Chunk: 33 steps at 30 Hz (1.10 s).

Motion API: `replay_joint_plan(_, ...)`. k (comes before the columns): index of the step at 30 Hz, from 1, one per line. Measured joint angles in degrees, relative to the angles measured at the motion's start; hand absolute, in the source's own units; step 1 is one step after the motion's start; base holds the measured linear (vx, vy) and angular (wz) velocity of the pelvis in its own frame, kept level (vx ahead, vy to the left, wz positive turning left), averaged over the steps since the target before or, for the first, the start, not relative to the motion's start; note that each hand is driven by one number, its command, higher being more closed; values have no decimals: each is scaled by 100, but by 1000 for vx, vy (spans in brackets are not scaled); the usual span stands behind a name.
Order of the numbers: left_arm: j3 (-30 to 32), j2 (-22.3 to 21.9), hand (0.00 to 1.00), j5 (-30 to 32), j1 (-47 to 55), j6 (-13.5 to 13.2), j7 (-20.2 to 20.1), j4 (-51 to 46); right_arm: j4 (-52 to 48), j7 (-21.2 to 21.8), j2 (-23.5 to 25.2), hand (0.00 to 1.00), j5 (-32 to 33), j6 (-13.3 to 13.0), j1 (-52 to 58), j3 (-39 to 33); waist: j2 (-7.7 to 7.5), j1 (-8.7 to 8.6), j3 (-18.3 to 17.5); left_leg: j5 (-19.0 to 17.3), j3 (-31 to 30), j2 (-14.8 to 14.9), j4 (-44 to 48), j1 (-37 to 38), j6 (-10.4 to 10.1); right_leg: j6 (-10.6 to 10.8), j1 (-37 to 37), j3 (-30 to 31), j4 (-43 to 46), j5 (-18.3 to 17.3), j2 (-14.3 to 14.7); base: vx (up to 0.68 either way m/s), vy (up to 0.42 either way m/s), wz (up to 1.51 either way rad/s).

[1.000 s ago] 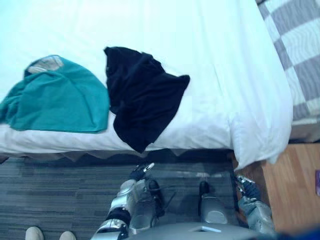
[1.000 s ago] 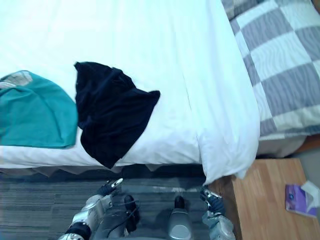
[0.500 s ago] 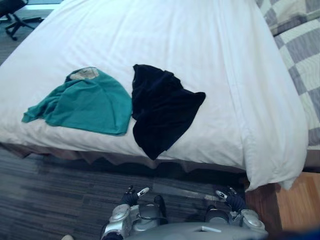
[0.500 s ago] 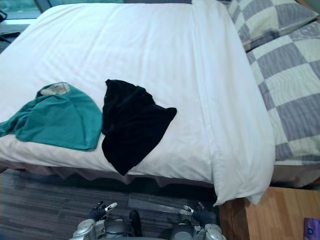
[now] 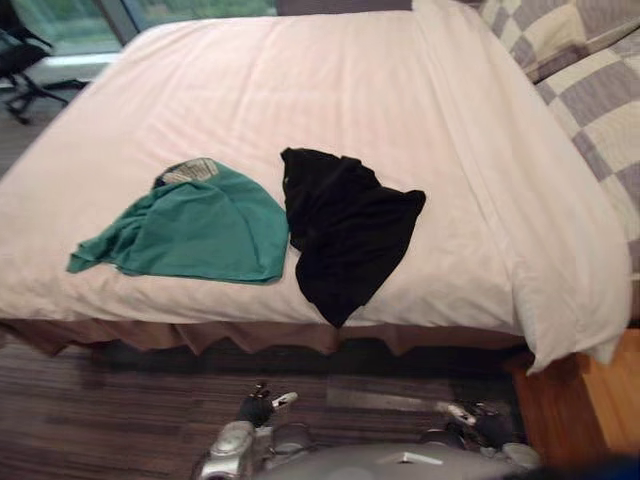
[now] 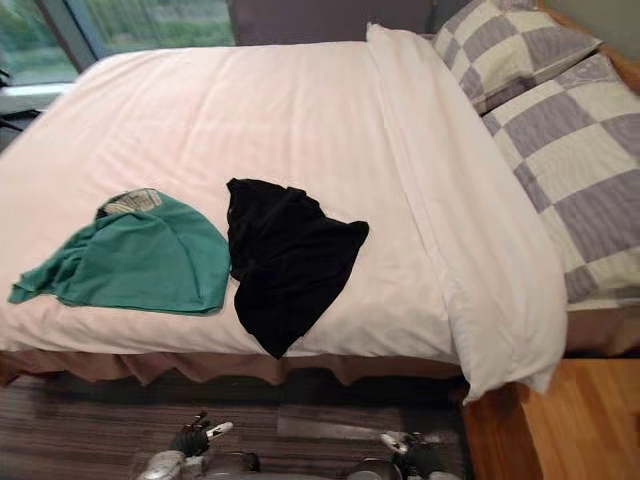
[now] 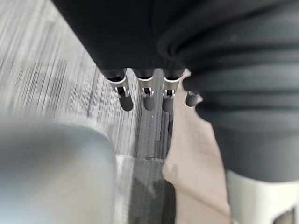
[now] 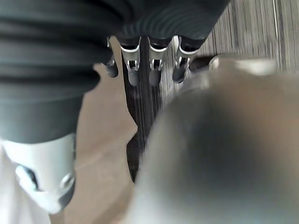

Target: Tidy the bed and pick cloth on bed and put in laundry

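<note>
Tapering toward bed (image 5: 330,90) edge: black cloth (image 5: 345,225)

Wide bed (image 6: 300,120) under a smooth white cover, daylight coming in from the windows (image 6: 150,20) at its far side, green outside. Checked pillows (image 6: 510,50) in grey and cream lie off to the right. A black office chair (image 5: 20,65) stands near the glass. Down low, a brown bed skirt (image 5: 250,335), dark striped carpet (image 5: 100,410), and a wooden surface (image 6: 570,430) by the bed's near right corner.
</note>
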Motion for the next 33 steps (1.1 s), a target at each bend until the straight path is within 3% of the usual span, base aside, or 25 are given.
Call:
replay_joint_plan(1, -40, 24, 0, -10, 35, 69, 28, 0, -9, 32, -43, 0, -209, -135, -45, 196, 21, 50, -13, 36, 241, 99, -185, 117, 74, -377, -142, -345, 42, 224, 69, -95, 178, -74)
replay_joint_plan(2, -160, 48, 0, -7, 46, 143, 47, 0, -39, 46, -115, 0, -364, -259, -57, 423, 24, 77, -14, 147, 369, 111, -414, 217, 132, -621, -327, -700, 445, 18, 142, -69, 145, -67)
replay_joint_plan(3, -180, 50, 0, -4, 39, 188, 47, 0, -55, 47, -147, 0, -409, -298, -64, 522, 25, 79, -13, 216, 423, 111, -542, 275, 152, -596, -407, -785, 679, -184, 214, -35, 87, -39)
replay_joint_plan(5, -349, 64, 0, 78, -15, 345, 52, 1, -57, 38, -211, 0, -393, -320, -101, 762, 66, -11, -7, 498, 405, 90, -1067, 429, 186, -561, -472, -810, 1367, -1159, 710, -7, 17, -4)
replay_joint_plan(7, -383, 77, 0, 203, -55, 459, 101, -1, -54, 68, -187, 0, -370, -307, -66, 913, -17, 3, -51, 702, 400, -60, -1351, 507, 80, -525, -311, -809, 1100, -1666, 963, 28, -47, 2)
replay_joint_plan(11, -393, -156, 0, 297, -164, 612, 173, 30, -96, 121, -321, 0, -261, -285, 49, 911, 169, -34, -51, 987, 125, 0, -1784, 786, 35, -634, -24, -837, 870, -1717, 1173, 85, -110, 13)
replay_joint_plan(15, -402, -428, 0, 286, -184, 535, 281, -25, -144, 154, -342, 0, -283, -173, 59, 1037, 159, 6, -25, 908, 47, 7, -1246, 695, 38, -652, 249, -817, 768, -1728, 1165, 51, -39, 11)
replay_joint_plan(18, -461, -373, 0, 161, -281, 200, 556, -109, -242, 144, -417, 0, -276, 142, -110, 1167, 193, 26, 229, 889, 151, 2, 80, 45, 9, -614, 244, -726, 753, -1767, 1016, -62, 56, 4)
replay_joint_plan(20, -499, -372, 0, 164, -295, 154, 547, -213, -232, 112, -445, 0, -264, 263, -106, 1116, 232, 59, 295, 1000, 309, 17, 369, -139, -76, -585, 233, -732, 733, -1749, 931, -69, 55, 5)
replay_joint_plan(23, -548, -372, 0, 183, -230, 113, 359, -235, -229, 122, -466, 0, -166, 331, -75, 828, 266, 26, 277, 1353, 510, -223, -134, -7, -6, -514, 135, -758, 761, -1696, 581, -33, 77, 10)
replay_joint_plan(25, -531, -373, 0, 185, -195, 127, 180, -200, -242, 161, -546, 0, -172, 331, -97, 663, 286, -47, 283, 1395, 560, -346, -474, 74, -30, -512, 38, -830, 830, -1664, 384, -28, 106, 10)
replay_joint_plan(27, -463, -360, 0, 168, -170, 134, 60, -172, -255, 184, -583, 0, -183, 322, -101, 455, 330, -118, 298, 1188, 597, -150, -320, 93, 53, -519, 34, -832, 966, -1671, 221, -15, 118, 8)
replay_joint_plan(29, -446, -365, 0, -11, -135, 128, -135, -114, -284, 197, -726, 0, -299, 139, -103, 228, 324, -204, 302, 1142, 307, 314, -261, 68, 43, -491, -89, -754, 1269, -1675, -141, -2, 190, 1)
replay_joint_plan(30, -445, -364, 0, -17, -134, 118, -147, -114, -282, 198, -758, 0, -313, 102, -103, 189, 317, -204, 305, 1149, 167, 405, -267, 65, 47, -412, -134, -708, 1351, -1691, -258, -29, 301, -8)
replay_joint_plan(32, -455, -374, 0, -93, -114, 9, -249, -112, -260, 201, -900, 0, -516, -85, -103, 169, 318, -277, 303, 1211, -346, 668, -190, 43, 161, 121, -359, -471, 1732, -1810, -772, -64, 523, 1)
replay_joint_plan(33, -464, -376, 0, -122, -86, -29, -250, -112, -239, 204, -907, 0, -520, -111, -120, 172, 333, -341, 299, 1202, -445, 700, -113, 20, 185, 218, -393, -437, 1835, -1844, -890, -68, 528, 16)
